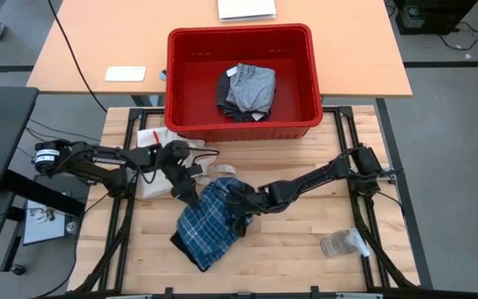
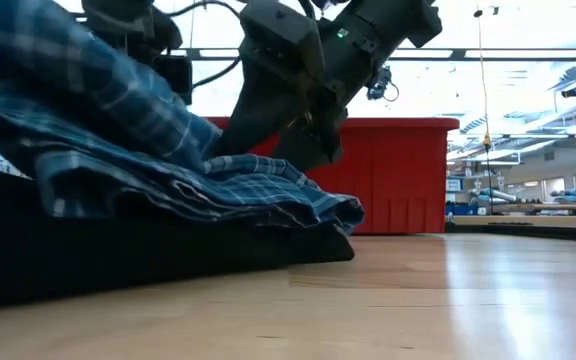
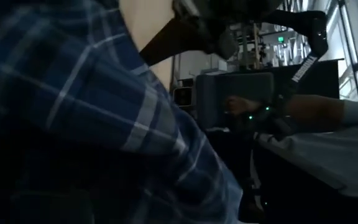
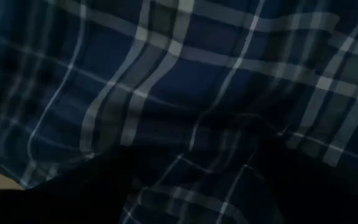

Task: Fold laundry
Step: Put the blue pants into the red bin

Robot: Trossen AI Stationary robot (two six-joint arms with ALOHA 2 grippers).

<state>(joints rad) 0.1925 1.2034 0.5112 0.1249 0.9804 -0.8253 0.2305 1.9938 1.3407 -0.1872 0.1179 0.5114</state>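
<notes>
The blue-and-white plaid shirt (image 1: 208, 226) lies crumpled on the wooden table, a dark layer (image 2: 118, 250) under its near edge. In the low view its left part (image 2: 78, 90) rises higher than the rest. My left gripper (image 1: 191, 196) is at the shirt's far left corner. My right gripper (image 1: 241, 213) reaches in from the right over the shirt's far right part, its two fingers (image 2: 268, 110) apart and pointing down at the cloth. A dark and grey garment (image 1: 247, 90) lies bunched on the floor of the red bin (image 1: 181, 83). My left gripper has plaid cloth (image 3: 92, 124) lying right against it at the shirt's far left corner. The cloth hides the fingers, so I cannot tell how far they are open or whether it has any hold. My right gripper's spread fingers come slanting down from the right onto the shirt's far right folds (image 4: 185, 93). The cloth there rests on the table; whether any of it lies between the fingers does not show.
The red bin stands past the shirt at the table's far side. A cream cloth piece (image 1: 151, 158) lies under my left arm. A clear plastic bottle (image 1: 342, 243) lies near the front right. Bare wood (image 1: 297, 257) spreads between the shirt and the bottle.
</notes>
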